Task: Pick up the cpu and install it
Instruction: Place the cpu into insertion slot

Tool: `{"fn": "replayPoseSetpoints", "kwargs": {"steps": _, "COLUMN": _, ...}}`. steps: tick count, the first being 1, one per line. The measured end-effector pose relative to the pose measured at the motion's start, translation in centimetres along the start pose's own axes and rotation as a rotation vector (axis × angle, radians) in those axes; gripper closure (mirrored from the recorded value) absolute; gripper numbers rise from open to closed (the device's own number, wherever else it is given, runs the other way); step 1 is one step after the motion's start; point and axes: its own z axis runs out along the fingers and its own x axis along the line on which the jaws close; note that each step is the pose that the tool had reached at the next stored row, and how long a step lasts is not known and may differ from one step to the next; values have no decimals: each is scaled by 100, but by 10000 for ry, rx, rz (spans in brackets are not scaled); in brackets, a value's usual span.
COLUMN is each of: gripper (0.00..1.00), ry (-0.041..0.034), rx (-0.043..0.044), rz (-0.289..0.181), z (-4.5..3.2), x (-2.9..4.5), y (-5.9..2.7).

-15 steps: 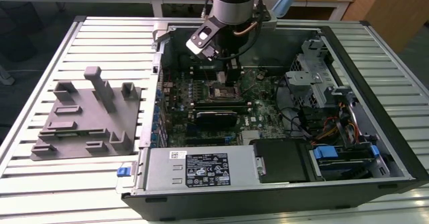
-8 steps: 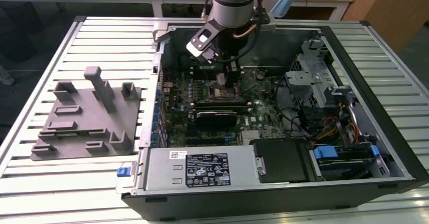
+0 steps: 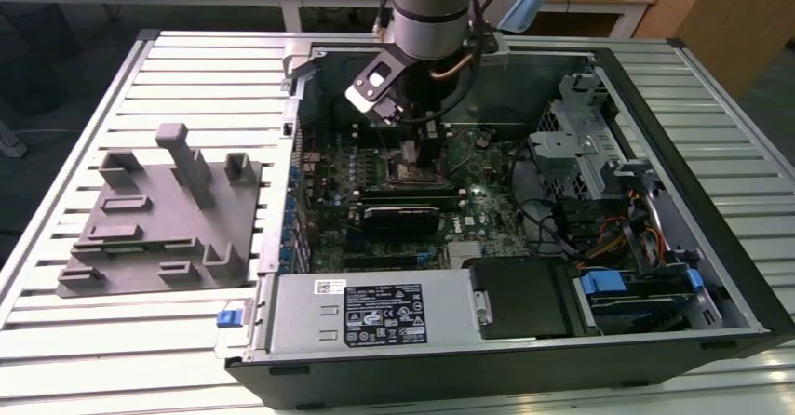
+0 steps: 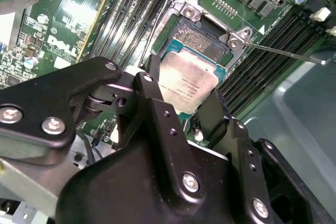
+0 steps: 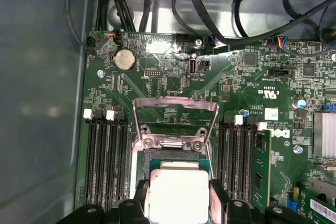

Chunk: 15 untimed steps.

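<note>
Second wrist view: shiny silver-grey square cpu [image 4: 189, 82] tight in the gripper [image 4: 184, 94] at the open socket [image 4: 202, 38].

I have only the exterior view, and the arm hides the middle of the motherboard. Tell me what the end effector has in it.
Observer: In both wrist views the end effector is shut on the cpu, with a finger on each of two opposite edges.
Operator: Give me its place against the socket.
Observer: In the second wrist view the cpu lies over part of the open socket, and a strip of bare contacts shows past one edge. I cannot tell whether they touch.
Operator: Report the retention hardware.
Observer: In the first wrist view the metal load frame is swung open, lying back beyond the socket with nothing over the opening.
</note>
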Motion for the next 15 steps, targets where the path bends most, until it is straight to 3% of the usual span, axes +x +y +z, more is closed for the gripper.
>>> {"fn": "replayPoseSetpoints", "kwargs": {"steps": 7, "gripper": 46, "ry": 0, "rx": 0, "rz": 1, "z": 104, "x": -2, "y": -8}}
{"fn": "replayPoseSetpoints", "kwargs": {"steps": 15, "gripper": 46, "ry": 0, "rx": 0, "rz": 2, "z": 165, "x": -1, "y": -18}}
